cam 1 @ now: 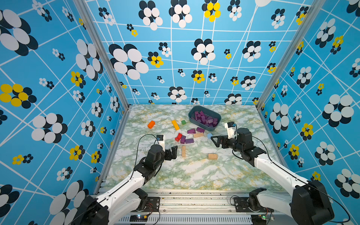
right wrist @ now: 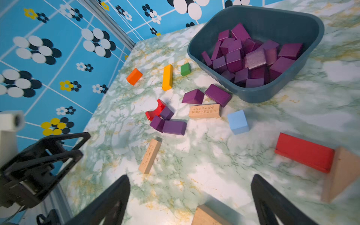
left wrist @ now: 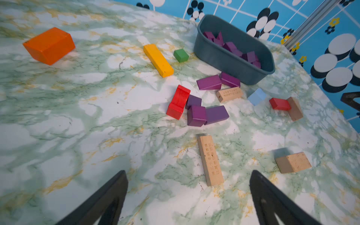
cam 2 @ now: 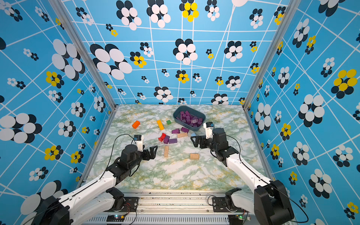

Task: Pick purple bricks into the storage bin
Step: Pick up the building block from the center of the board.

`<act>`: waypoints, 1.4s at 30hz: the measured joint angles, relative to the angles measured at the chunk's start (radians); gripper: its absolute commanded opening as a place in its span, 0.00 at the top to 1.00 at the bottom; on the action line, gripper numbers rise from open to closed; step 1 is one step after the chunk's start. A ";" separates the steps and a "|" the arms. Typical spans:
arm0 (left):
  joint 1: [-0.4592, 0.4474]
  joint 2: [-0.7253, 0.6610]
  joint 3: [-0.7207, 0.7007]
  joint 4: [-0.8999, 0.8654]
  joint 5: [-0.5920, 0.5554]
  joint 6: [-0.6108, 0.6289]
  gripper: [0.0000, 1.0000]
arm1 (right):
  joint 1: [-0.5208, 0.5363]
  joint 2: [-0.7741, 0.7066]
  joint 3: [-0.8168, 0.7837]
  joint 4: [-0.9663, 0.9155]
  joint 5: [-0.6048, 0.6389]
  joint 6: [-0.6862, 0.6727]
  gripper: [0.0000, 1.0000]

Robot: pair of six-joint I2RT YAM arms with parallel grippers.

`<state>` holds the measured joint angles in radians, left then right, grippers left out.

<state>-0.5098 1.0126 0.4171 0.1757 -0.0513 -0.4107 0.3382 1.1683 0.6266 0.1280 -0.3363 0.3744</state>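
Note:
The storage bin stands at the back of the marble table, holding a heap of purple bricks. Several more purple bricks lie loose in front of it. A wedge and a bar lie by the bin's wall. A cluster of three touches a red arch block. My left gripper hovers open and empty, left of the cluster. On the other side, my right gripper is open and empty too.
Other blocks lie around: orange, yellow bar, green cube, red arch, light-blue cube, tan bars and tan block. A red bar and tan wedge lie near my right gripper.

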 measured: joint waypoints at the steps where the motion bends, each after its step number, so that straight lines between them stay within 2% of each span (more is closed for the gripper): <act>1: 0.000 0.042 0.029 -0.012 0.010 0.001 0.01 | 0.000 -0.006 -0.021 0.028 -0.012 0.014 0.01; 9: 0.000 0.320 0.249 -0.079 0.071 0.014 0.02 | 0.023 0.042 -0.171 0.282 -0.061 0.102 0.01; 14: -0.003 0.478 0.401 -0.145 0.095 0.053 0.14 | 0.038 0.106 -0.221 0.438 -0.098 0.138 0.01; 18: -0.009 0.570 0.498 -0.214 0.097 0.087 0.27 | 0.040 0.138 -0.229 0.512 -0.114 0.158 0.01; 23: -0.028 0.649 0.576 -0.285 0.083 0.121 0.35 | 0.039 0.144 -0.235 0.561 -0.115 0.169 0.01; 30: -0.069 0.755 0.682 -0.385 0.036 0.169 0.38 | 0.039 0.153 -0.240 0.568 -0.106 0.177 0.01; 42: -0.073 0.822 0.738 -0.451 -0.063 0.196 0.48 | 0.039 0.171 -0.240 0.569 -0.092 0.188 0.01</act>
<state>-0.5831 1.8347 1.1549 -0.2749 -0.1139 -0.2150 0.3775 1.3392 0.3862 0.6971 -0.4282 0.5625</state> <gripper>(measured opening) 0.529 0.991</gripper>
